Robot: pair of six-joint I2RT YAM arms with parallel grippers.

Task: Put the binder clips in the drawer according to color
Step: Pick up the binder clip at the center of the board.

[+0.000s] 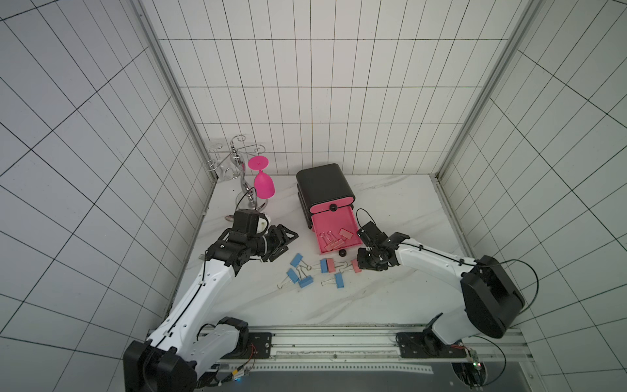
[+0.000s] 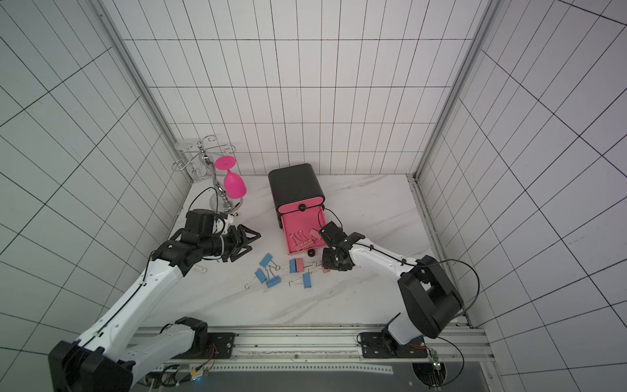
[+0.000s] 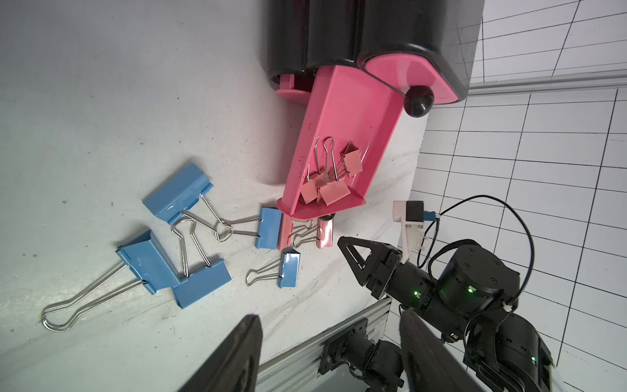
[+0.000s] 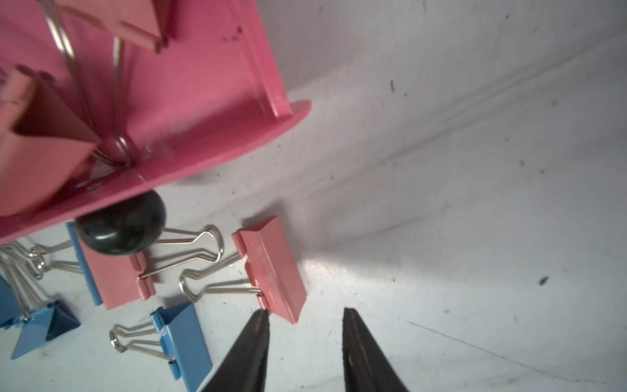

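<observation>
The drawer chest [image 1: 324,188] is black, and its middle pink drawer [image 1: 351,220] is pulled out with several salmon-pink binder clips [image 3: 334,193] inside. On the table in front lie several blue clips [image 1: 296,259] and two pink ones [image 1: 330,265]. The nearer pink clip [image 4: 274,268] has its corner just beside one fingertip of my right gripper [image 4: 305,312], which is low over the table, open, with nothing between the fingers. My left gripper [image 3: 329,315] hovers left of the drawer [image 1: 288,244], open and empty.
A pink goblet [image 1: 264,185] hangs upside down on a silver wire rack [image 1: 241,169] at the back left. Tiled walls close in three sides. A metal rail [image 1: 339,339] runs along the front edge. The open drawer's black knob [image 4: 122,225] overhangs the clips.
</observation>
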